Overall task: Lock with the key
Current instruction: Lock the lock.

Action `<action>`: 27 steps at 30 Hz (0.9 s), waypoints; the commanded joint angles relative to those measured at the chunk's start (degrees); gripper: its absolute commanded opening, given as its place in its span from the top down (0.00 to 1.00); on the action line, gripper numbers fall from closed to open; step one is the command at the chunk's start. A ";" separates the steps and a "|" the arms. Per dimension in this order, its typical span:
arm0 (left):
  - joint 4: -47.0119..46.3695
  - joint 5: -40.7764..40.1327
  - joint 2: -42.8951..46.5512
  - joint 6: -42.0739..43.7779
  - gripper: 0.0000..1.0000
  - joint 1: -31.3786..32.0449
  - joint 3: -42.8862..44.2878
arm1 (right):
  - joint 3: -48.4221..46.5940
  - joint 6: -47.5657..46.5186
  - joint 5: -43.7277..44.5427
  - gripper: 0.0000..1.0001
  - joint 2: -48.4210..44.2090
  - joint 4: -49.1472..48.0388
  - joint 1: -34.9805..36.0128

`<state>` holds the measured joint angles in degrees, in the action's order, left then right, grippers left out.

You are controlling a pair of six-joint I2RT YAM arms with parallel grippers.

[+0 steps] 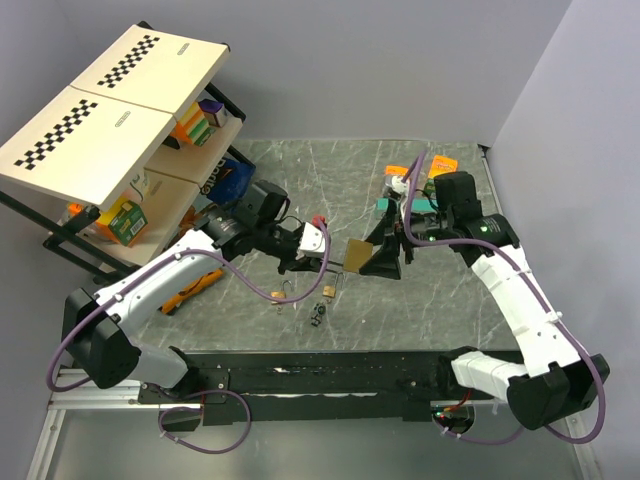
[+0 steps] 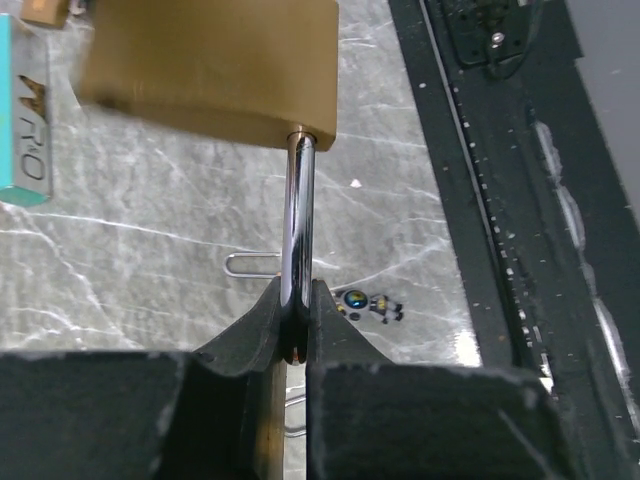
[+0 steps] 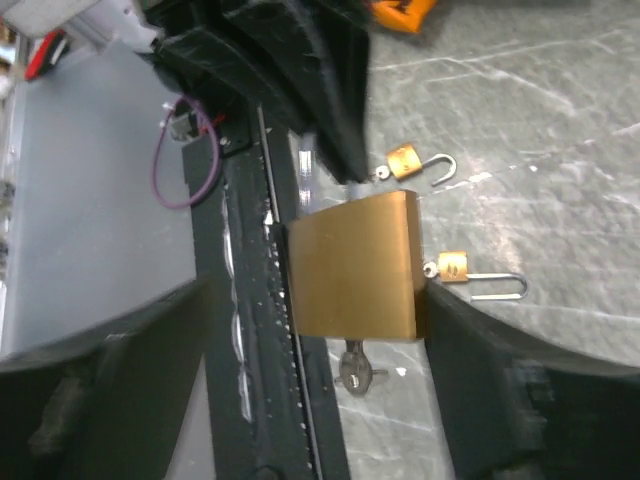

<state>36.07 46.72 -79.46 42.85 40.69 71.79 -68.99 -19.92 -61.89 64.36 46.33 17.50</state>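
left: a shelf rack (image 1: 165, 230) holds small coloured cartons (image 1: 122, 220). centre-left: the left fingers (image 2: 250, 330) are clenched on the polished steel shackle (image 2: 297, 215) of a large brass padlock (image 1: 357, 252), a smooth rectangular block held above the grey marbled bench (image 1: 300, 170). below it, a tiny dark item lies on the bench near two small brass padlocks (image 3: 452, 266); the key is in the bottom of the large padlock, its grey bow sticking out away from the shackle. right: the right fingers (image 3: 480, 370) stand released, spread either side of the block.

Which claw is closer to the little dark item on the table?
Left. The left gripper, clamping the padlock shackle, hangs almost over the item; the right gripper stands open farther to the right.
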 commanded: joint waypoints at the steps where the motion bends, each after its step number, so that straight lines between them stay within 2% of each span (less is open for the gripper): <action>1: -3.28 5.75 1.06 -2.33 0.99 -0.70 0.90 | -1.50 -0.55 0.36 0.00 0.42 -2.56 -2.46; 12: -7.94 7.51 3.35 -9.97 0.99 -2.28 0.54 | -0.88 -3.80 1.86 0.00 -1.69 -4.75 -4.22; 16: -11.37 8.91 4.23 -15.68 0.99 -3.07 0.81 | 1.75 -5.56 2.21 0.00 -5.11 -6.94 -4.22; 22: -14.10 9.44 4.67 -19.38 0.99 -3.07 1.86 | 6.76 -5.04 2.83 0.00 -11.53 -13.71 -4.14; 27: -15.59 10.23 4.84 -21.40 0.99 -3.07 2.74 | 6.42 -8.29 0.89 0.00 -11.19 -12.31 -3.43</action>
<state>28.10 51.31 -77.80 24.53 37.58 70.63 -62.13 -25.21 -59.02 52.77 36.80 13.63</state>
